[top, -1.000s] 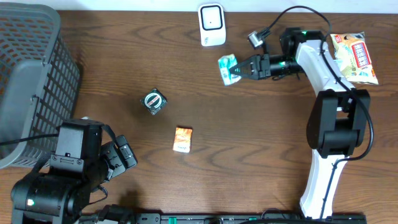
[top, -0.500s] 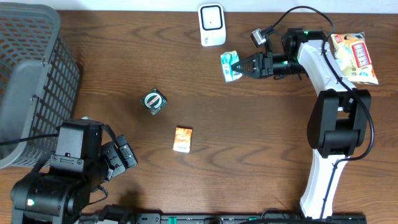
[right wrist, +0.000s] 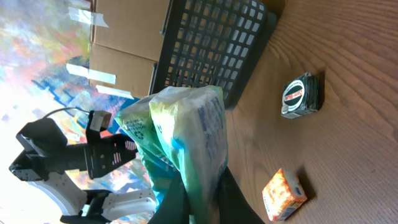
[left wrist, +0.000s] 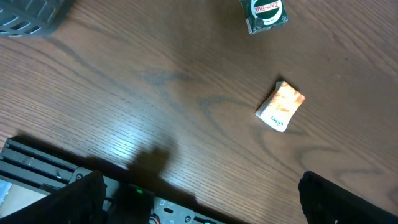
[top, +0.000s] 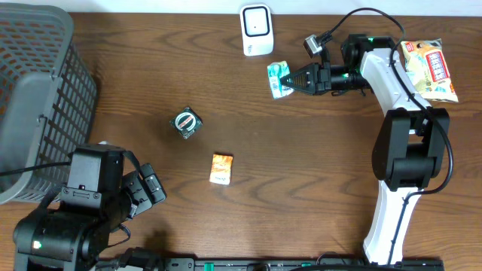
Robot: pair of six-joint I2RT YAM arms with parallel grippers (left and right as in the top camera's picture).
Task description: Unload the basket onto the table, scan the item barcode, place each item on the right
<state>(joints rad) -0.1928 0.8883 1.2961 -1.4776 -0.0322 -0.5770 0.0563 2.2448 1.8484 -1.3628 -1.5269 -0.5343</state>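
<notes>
A crumpled green and white packet (top: 278, 79) hangs just below and to the right of the white barcode scanner (top: 256, 30), and my right gripper (top: 290, 79) is shut on it. In the right wrist view the packet (right wrist: 186, 137) sticks up from between the shut fingers of that gripper (right wrist: 202, 199). My left gripper (top: 148, 188) rests at the near left of the table. Its jaws stand wide open with nothing between them, as the left wrist view (left wrist: 205, 205) shows.
A square dark box (top: 186, 122) and a small orange packet (top: 221, 168) lie mid-table. A grey mesh basket (top: 38, 90) fills the far left. A red and yellow snack bag (top: 429, 69) lies at the far right, behind the right arm.
My right gripper has shifted slightly up with the packet and rolled at the wrist, then held still. The left arm has not moved.
</notes>
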